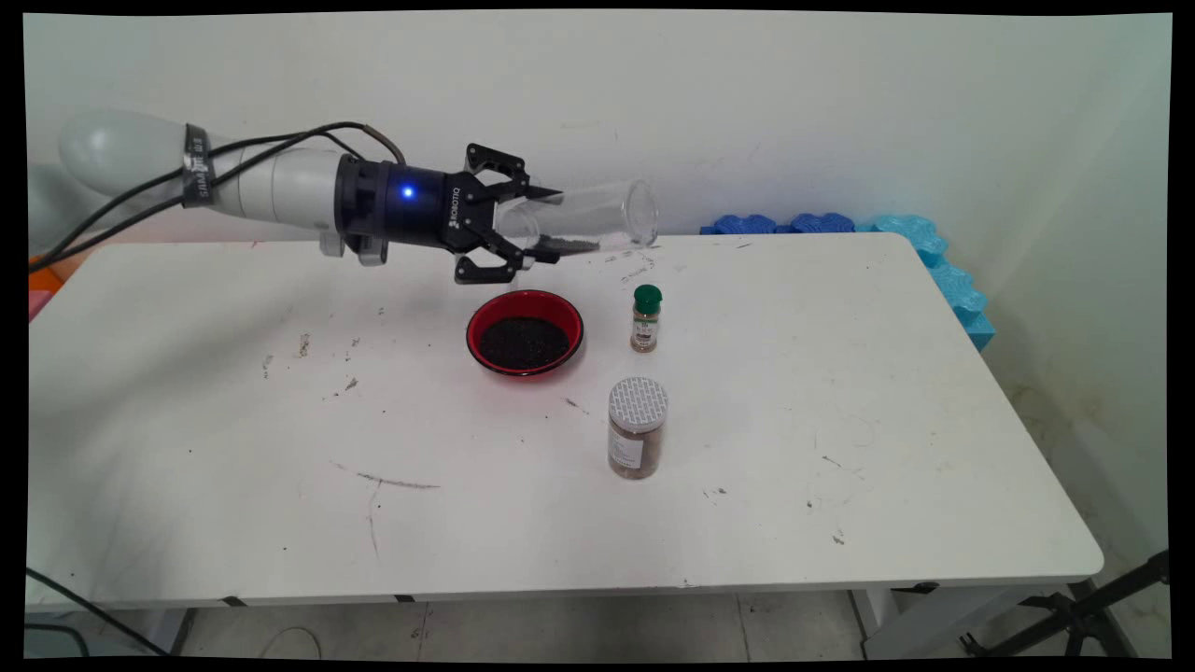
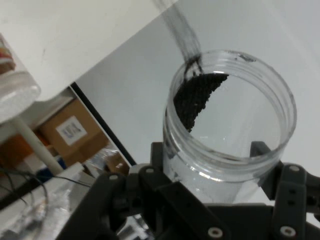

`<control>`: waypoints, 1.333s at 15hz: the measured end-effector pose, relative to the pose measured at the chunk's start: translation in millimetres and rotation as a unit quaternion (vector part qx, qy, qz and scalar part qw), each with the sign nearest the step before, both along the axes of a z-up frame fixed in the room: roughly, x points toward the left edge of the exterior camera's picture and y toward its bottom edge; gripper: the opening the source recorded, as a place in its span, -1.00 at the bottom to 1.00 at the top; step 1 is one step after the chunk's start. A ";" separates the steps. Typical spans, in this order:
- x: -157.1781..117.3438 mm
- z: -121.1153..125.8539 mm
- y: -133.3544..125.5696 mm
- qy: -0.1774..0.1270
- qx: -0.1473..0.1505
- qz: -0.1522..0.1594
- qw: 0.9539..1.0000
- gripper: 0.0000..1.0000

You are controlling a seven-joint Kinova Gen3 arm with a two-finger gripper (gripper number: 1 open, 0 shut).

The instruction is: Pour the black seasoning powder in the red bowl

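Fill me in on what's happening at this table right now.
The arm's hand grips a clear jar lying on its side in the air, above and just behind a red bowl filled with small dark grains. The hand view shows a small clump of the same dark grains inside the jar. On the white table, right of the bowl, stand a small green-capped spice bottle and, nearer the camera, a larger jar with a white perforated lid.

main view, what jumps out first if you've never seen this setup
The gripper holds a clear jar on its side above the table's far edge; the hand view shows dark grains inside it. Just below stands a red bowl of similar dark grains, with a green-capped bottle and a white-lidded jar to its right.
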State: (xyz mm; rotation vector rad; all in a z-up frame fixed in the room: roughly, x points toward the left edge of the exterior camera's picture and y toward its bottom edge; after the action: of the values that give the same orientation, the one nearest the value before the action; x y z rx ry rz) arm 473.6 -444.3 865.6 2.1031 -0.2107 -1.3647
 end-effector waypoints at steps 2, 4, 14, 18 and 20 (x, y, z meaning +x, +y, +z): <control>0.8 -0.3 -2.2 -0.026 -0.039 -0.017 0.999 -1.00; 1.7 -0.1 -3.8 -0.044 -0.066 -0.029 0.996 -1.00; 5.9 6.9 -13.8 -0.147 -0.222 -0.097 0.959 -1.00; 6.8 17.0 -15.3 -0.180 -0.274 -0.122 0.937 -1.00; 7.4 21.9 -15.6 -0.193 -0.291 -0.131 0.928 -1.00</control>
State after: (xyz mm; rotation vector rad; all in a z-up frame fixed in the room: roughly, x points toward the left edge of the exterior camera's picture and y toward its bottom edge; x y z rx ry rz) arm 480.9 -459.9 887.5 1.8364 -0.9661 -0.8529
